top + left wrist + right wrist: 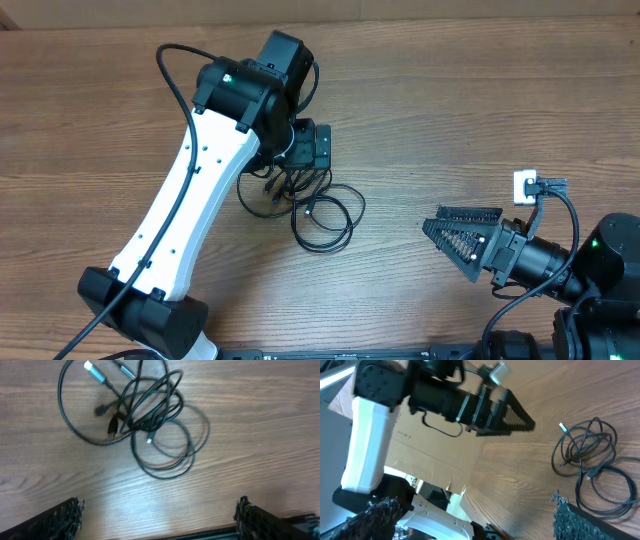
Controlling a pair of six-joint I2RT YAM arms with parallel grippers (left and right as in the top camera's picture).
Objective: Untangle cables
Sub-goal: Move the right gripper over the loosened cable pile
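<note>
Wood-grain table [450, 100]: thin black tangled cables [320, 210] lie centre; left gripper [159, 505] hangs overhead, jaws released, likely choosing a strand; right gripper [452, 238] spread, empty.

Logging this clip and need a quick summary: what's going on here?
Two robot arms are set to sort out a tangle of thin black cables lying on the wooden table. The left gripper hovers open by the pile, holding nothing. The right gripper is open too, off to the side, clear of the cables. The cords lie in overlapping loops, not yet separated.
</note>
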